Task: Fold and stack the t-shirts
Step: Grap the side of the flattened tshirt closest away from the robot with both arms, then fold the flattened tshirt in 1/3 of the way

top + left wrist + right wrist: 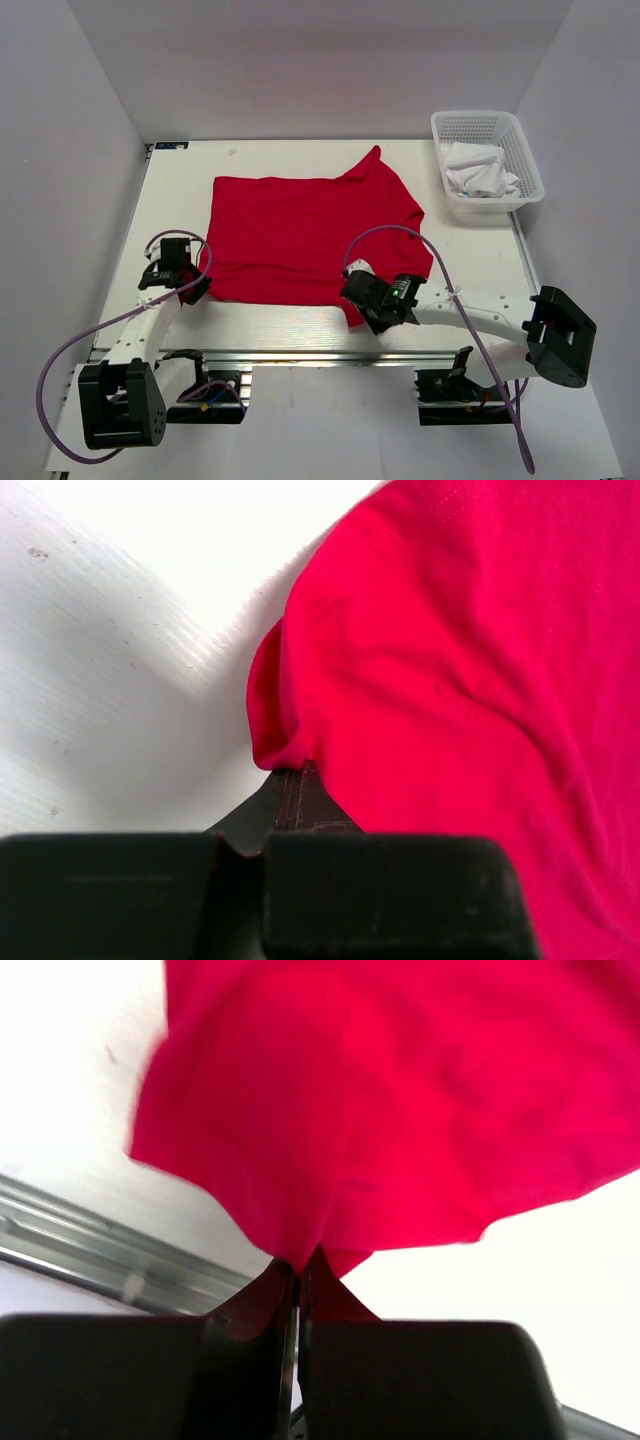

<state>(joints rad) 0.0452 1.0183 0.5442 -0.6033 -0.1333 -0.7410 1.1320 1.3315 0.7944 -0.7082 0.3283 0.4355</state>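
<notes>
- Left end effector [198, 288] first: its black fingers [262, 818] are squeezed together with basically no gap, pinching the near-left corner of the plain bright red short-sleeved t-shirt [310, 235]. You can see the thin fabric tucking down into the pinch in the left wrist view.
- Right end effector [356, 300] is doing the same thing. Its fingers [258, 1302] are closed tight on the near-right corner of the t-shirt, and the cloth fans out from the pinch, with a bit of red poking out on the near side of the fingers.
- Biggest thing in view is the flat white surface [470, 265], boxed in by plain white walls on three sides.
- The t-shirt sits around the middle of that surface, spread out mostly flat. Its near edge is just ahead of the arms, and one sleeve sticks up toward the far right.
- Along the near edge of the surface there's a silver aluminium rail [330, 355], which also shows up blurry in the right wrist view.
- Over in the far right corner there's a white plastic mesh basket [485, 116], well apart from the t-shirt.
- Inside the basket is a crumpled white cloth [480, 170]. I can't tell what kind of garment it is.
- Smallest bits: a purple cable [70, 355] loops off the left arm, and a second purple cable [400, 230] arcs over the right arm, crossing above the right edge of the t-shirt.
</notes>
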